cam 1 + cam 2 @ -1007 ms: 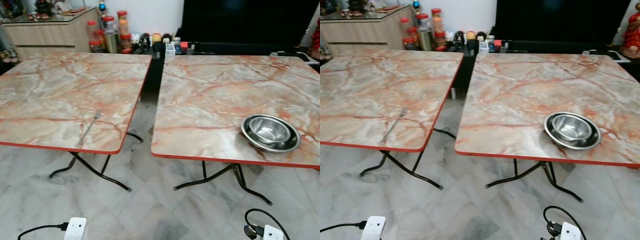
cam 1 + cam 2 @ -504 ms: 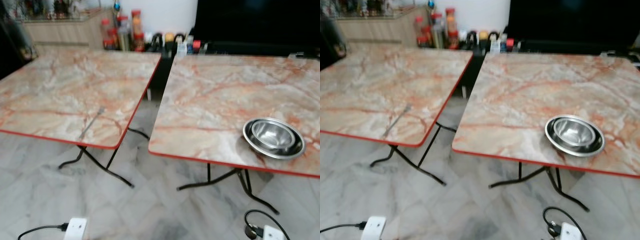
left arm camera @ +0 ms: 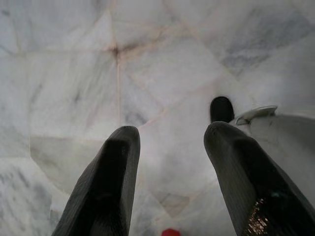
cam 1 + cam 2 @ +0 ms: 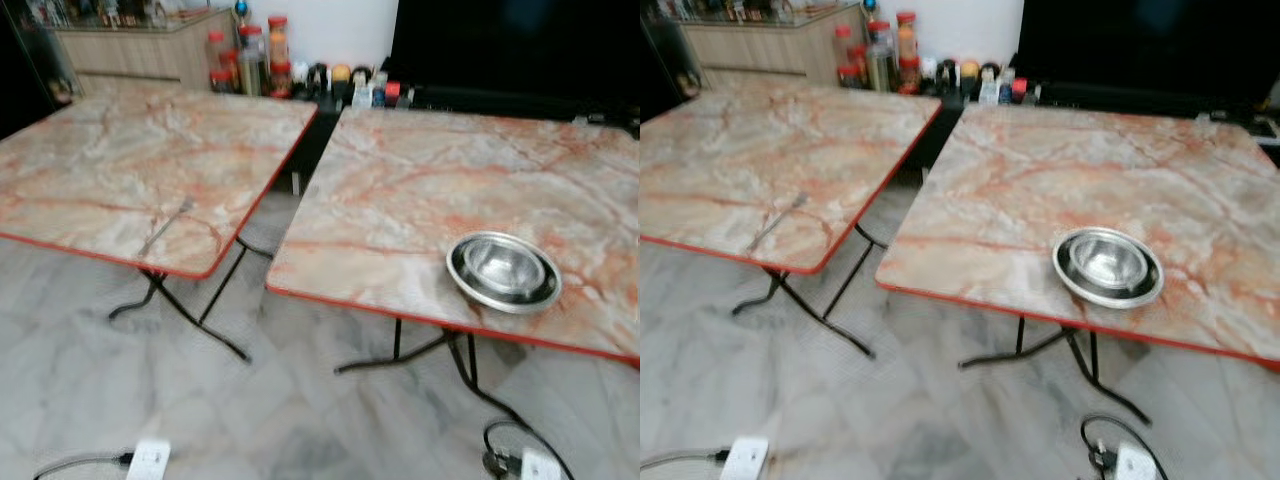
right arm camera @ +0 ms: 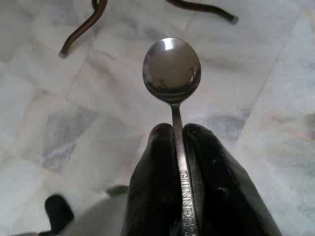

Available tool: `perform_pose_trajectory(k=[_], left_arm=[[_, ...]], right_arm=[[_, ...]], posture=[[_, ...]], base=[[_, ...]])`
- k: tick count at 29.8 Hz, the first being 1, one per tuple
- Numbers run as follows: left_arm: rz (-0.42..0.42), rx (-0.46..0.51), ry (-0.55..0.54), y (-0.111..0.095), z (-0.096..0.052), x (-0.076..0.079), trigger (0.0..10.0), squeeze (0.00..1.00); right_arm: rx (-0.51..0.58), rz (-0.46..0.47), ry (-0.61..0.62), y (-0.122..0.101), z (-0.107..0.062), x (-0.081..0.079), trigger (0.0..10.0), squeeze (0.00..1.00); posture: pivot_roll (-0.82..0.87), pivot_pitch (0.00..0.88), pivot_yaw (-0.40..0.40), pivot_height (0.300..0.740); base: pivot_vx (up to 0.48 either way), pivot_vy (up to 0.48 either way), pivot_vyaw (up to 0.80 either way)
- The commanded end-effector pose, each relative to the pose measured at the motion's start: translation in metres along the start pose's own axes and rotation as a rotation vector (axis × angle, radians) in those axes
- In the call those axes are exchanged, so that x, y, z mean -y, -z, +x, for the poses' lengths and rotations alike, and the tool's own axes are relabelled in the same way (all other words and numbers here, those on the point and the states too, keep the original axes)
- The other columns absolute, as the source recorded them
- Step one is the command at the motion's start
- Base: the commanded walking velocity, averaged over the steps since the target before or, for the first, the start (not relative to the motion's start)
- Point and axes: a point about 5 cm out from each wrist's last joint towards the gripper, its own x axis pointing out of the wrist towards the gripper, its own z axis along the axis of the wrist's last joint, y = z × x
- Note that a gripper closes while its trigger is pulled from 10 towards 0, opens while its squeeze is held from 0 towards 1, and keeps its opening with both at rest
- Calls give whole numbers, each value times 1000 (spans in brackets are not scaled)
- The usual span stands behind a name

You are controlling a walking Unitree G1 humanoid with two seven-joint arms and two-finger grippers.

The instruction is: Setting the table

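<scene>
moving sideways since before, right end effector [image 5: 178, 147] gripping spoon [image 5: 172, 69]

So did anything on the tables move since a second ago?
No, only the camera shifted as the robot moved. The steel bowls sit on the right table and the fork lies on the left table, as before.

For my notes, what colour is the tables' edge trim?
Red trim, clearest in the left eye view.
</scene>
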Motion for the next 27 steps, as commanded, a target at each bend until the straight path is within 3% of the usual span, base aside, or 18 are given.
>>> perform_pose_trajectory(k=[1,19,27], left_arm=[[12,-1,7,-2,1,3,10000,0],[-4,-1,9,-3,1,5,10000,0],[-7,-2,9,-2,1,5,10000,0]], right_arm=[[-7,-4,17,2,-1,6,10000,0],[-1,8,31,0,-1,8,10000,0],[2,6,34,0,-1,9,10000,0]], posture=[[7,0,-12,740],[6,3,-20,740],[10,5,-22,740]], base=[[0,-285,0],[0,-286,0],[0,-289,-600]])
